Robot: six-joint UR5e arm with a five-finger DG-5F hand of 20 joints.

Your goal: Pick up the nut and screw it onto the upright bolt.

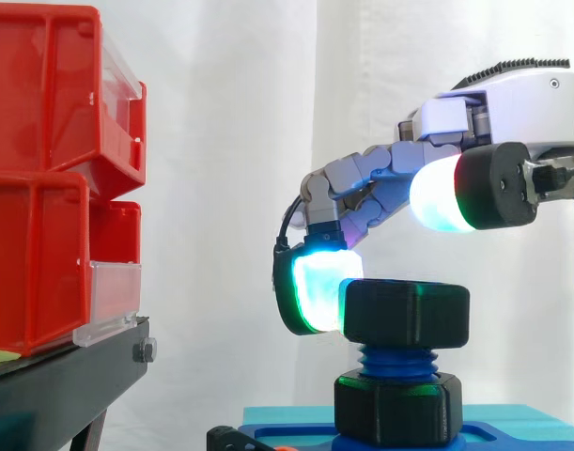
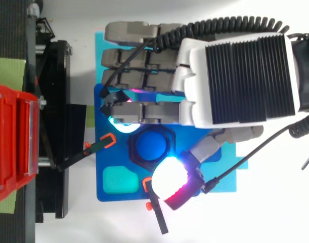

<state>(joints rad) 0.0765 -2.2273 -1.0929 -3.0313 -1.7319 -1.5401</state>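
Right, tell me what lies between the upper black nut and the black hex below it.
Side view: bare blue bolt thread shows between the upper nut and the lower hex, nothing else.

- A white curtain [image 1: 230,188] hangs in soft folds behind everything, evenly lit.
- Red bins [image 1: 42,94] are stacked at the left of the side view, one above the other, each with a clear plastic front [image 1: 113,301].
- The bins rest on a black stand [image 1: 70,385] with a bolt head at its corner [image 1: 144,352].
- From above, the table top [image 2: 275,212] is plain white.
- A green sheet [image 2: 7,73] lies on the stand.
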